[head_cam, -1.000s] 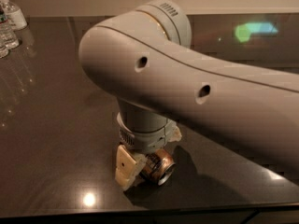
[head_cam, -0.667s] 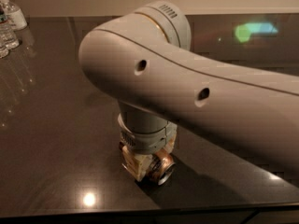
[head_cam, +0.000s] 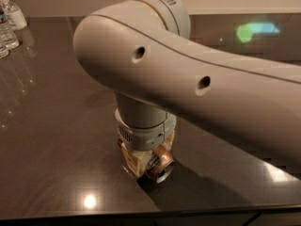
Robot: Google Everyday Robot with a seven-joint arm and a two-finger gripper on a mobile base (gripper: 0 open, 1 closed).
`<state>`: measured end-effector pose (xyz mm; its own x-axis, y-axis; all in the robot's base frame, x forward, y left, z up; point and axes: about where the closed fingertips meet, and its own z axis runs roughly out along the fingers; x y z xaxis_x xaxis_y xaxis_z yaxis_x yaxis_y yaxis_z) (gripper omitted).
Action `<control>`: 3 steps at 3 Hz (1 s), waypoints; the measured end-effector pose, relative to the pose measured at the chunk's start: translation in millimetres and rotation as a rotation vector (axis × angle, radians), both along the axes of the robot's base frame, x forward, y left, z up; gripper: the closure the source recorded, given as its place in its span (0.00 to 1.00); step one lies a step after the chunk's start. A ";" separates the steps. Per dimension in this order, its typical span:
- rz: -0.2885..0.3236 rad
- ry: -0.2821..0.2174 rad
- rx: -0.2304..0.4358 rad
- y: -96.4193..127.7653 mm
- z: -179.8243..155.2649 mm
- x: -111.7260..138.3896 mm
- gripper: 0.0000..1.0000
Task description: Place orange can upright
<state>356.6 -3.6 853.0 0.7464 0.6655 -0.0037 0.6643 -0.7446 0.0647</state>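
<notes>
My gripper (head_cam: 143, 161) points straight down at the dark table (head_cam: 56, 140), near its front edge, under the big grey arm (head_cam: 188, 79). Its cream fingers (head_cam: 130, 158) are closed around the orange can (head_cam: 159, 165). The can is shiny orange-bronze with a silver end; it is tilted, its silver end facing the front right, low over the tabletop. Most of the can's body is hidden by the fingers and wrist.
Clear plastic bottles (head_cam: 10, 22) stand at the far left back corner of the table. The table's front edge (head_cam: 141, 213) runs just below the gripper. A light reflection (head_cam: 89, 201) shows on the tabletop at the front left.
The gripper has closed around the can: the cream finger that stuck out to the left has swung in, and the can's silver end still faces the front right.
</notes>
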 end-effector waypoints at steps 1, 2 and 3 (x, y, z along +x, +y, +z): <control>-0.093 0.056 0.015 1.2 6.8 13.8 1.00; -0.244 0.128 0.048 -0.1 13.8 30.5 1.00; -0.419 0.135 0.109 -0.5 27.5 49.2 1.00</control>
